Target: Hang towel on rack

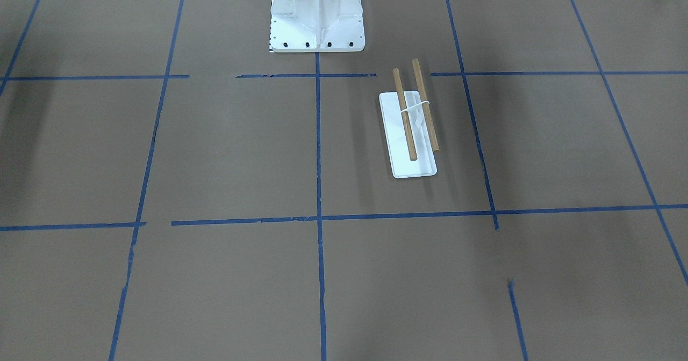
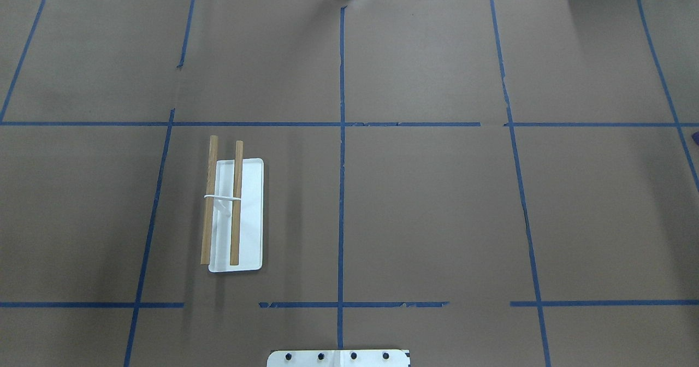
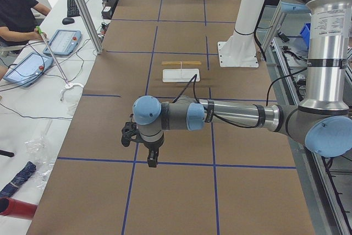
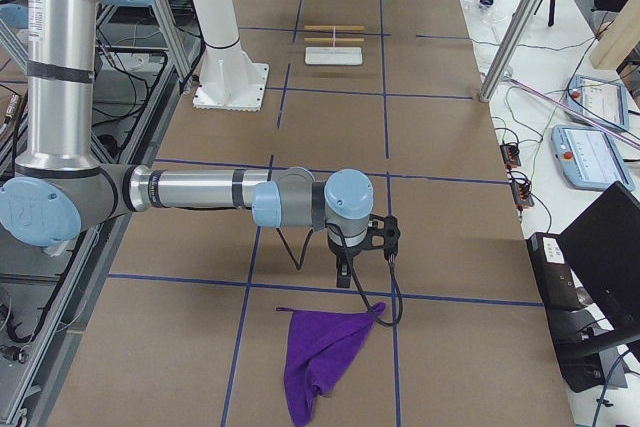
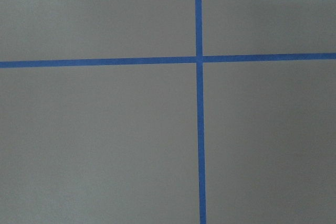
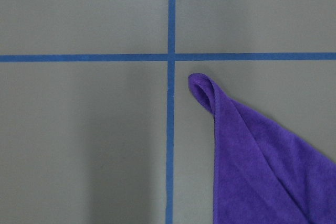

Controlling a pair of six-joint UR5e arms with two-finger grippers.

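The rack (image 1: pixel 405 116) stands on the brown table, two wooden dowels over a flat white base, on the robot's left half (image 2: pixel 236 203). It also shows far off in both side views (image 3: pixel 180 75) (image 4: pixel 333 56). The purple towel (image 4: pixel 320 352) lies crumpled on the table at the robot's far right; one folded corner fills the lower right of the right wrist view (image 6: pixel 257 161). My right gripper (image 4: pixel 345 277) hangs well above the table beside that corner. My left gripper (image 3: pixel 151 160) hangs over bare table, well short of the rack. I cannot tell whether either is open or shut.
The large white bolted pedestal (image 1: pixel 317 17) stands at the robot's edge of the table, near the rack. Blue tape lines cross the brown table cover (image 5: pixel 199 61). An operator (image 3: pixel 16 9) sits at a side bench with tablets.
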